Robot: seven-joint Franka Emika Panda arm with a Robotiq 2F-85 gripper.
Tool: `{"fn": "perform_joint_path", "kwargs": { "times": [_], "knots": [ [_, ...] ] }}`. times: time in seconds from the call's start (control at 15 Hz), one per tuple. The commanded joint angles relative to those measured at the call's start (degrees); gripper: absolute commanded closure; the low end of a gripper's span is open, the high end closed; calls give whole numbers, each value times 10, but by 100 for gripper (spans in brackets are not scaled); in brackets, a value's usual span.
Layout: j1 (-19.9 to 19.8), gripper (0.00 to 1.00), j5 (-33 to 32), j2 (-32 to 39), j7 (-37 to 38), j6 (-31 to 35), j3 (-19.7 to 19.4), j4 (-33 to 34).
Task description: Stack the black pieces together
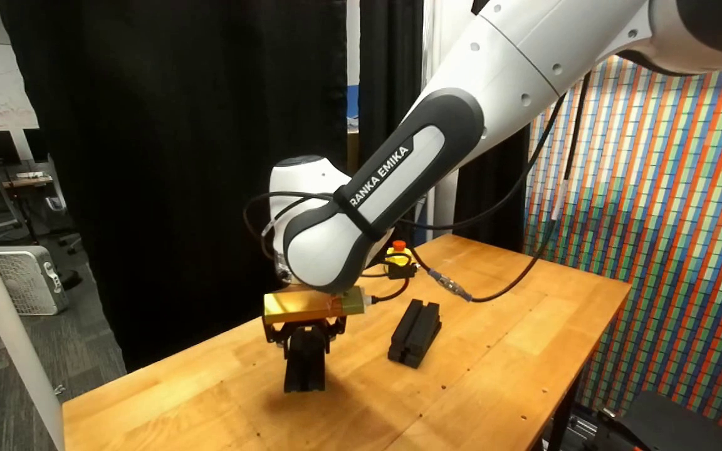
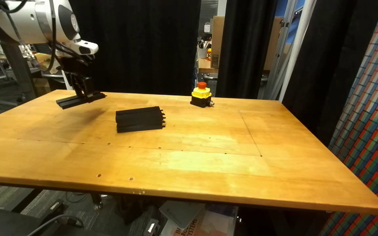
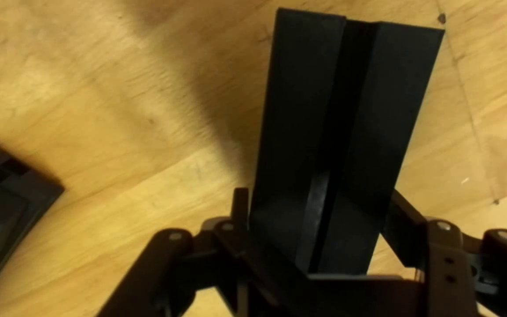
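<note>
A matte-black piece (image 3: 308,101) with a groove down its length is pinched across its width by my gripper (image 3: 319,207). Both fingers (image 3: 240,209) press on its long sides in the wrist view. In an exterior view this held piece (image 2: 69,102) hangs above the table at the far left, its shadow below it. In an exterior view the gripper (image 1: 306,341) points down with the piece (image 1: 304,376) tilted toward the camera. Further black pieces (image 2: 139,119) lie together as a low block, apart from the held one. Their corner (image 3: 11,193) shows at the wrist view's left edge; how many cannot be told.
A yellow emergency-stop button with a red top (image 2: 201,91) stands near the table's back edge. A dark cable (image 1: 511,288) loops down from the arm over the wooden table (image 1: 499,369). Black curtains (image 1: 198,156) hang close behind the table.
</note>
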Motion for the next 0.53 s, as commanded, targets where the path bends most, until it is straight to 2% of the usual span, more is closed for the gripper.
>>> {"fn": "perform_joint_path", "kwargs": {
  "times": [0.0,0.47],
  "knots": [
    [-32,52,14,-65,17,-7,-6,-51],
    [-90,52,7,-140,62,1,-19,-128]
  ]
}}
